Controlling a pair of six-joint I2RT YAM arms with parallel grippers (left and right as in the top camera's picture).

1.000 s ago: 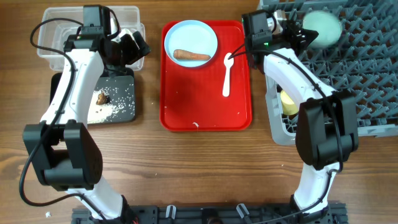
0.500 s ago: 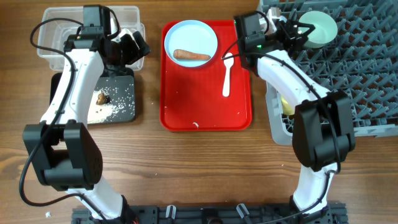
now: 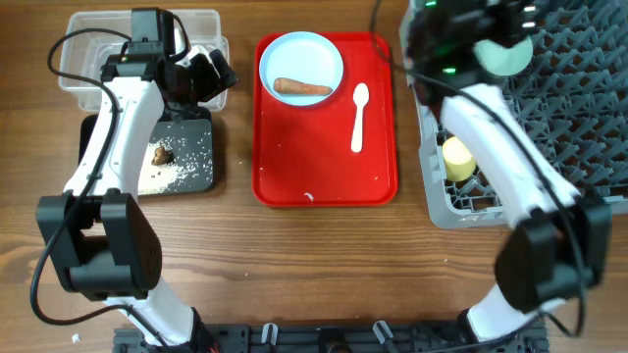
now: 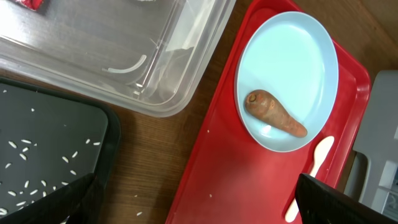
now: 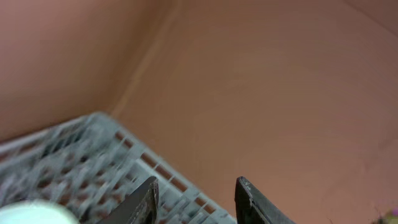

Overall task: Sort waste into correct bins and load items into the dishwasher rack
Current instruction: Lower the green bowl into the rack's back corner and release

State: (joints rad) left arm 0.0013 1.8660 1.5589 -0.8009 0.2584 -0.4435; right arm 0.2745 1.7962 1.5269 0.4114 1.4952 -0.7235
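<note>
A light blue plate (image 3: 294, 49) with an orange carrot piece (image 3: 301, 87) lies at the back of the red tray, also in the left wrist view (image 4: 292, 56). A white spoon (image 3: 358, 116) lies to its right. My left gripper (image 4: 199, 210) is open and empty, over the tub's right end, left of the plate. My right gripper (image 5: 196, 199) is open and empty, raised over the rack's back left corner. The light blue bowl (image 3: 510, 57) and yellow cup (image 3: 456, 157) are in the grey rack (image 3: 579, 127). The white bowl is out of view.
The clear tub (image 3: 88, 59) stands at the back left with a red-and-white scrap (image 4: 31, 3) inside. The black tray (image 3: 191, 176) in front of it holds rice crumbs (image 3: 191, 155) and a brown lump (image 3: 160, 153). The red tray (image 3: 324, 176) carries a few crumbs.
My right arm has lifted up and turned its gripper near the light blue bowl, which stays in the rack. The left arm has not moved.
</note>
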